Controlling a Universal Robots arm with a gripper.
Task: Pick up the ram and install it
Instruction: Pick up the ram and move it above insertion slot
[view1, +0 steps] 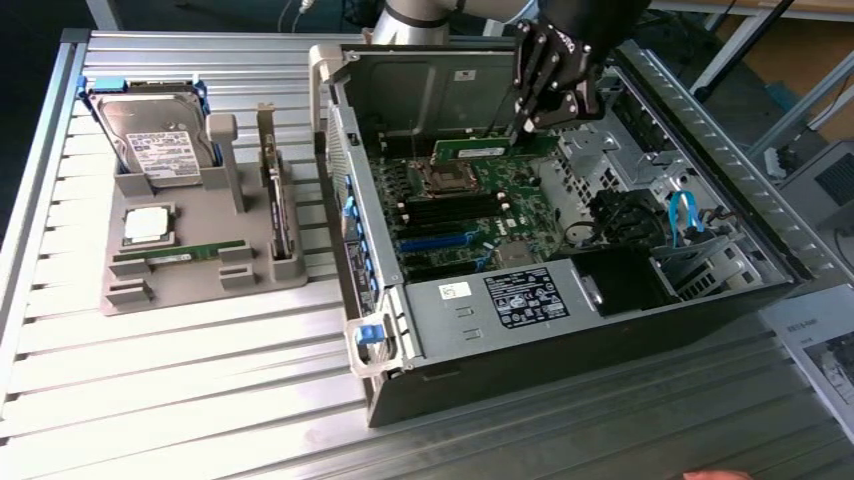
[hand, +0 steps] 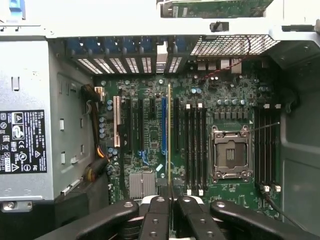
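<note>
Over open case (view1: 561, 390): slim green ram (view1: 490, 150), white label, in jaws.

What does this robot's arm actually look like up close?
The arm is smooth, round and silver-grey. Its end is black: jointed bars dotted with small round bolts, narrowing to two slim black fingers.

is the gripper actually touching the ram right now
Touching. In the wrist view the gripper is shut on the ram, clamping both faces of the edge-on stick over the motherboard.
</note>
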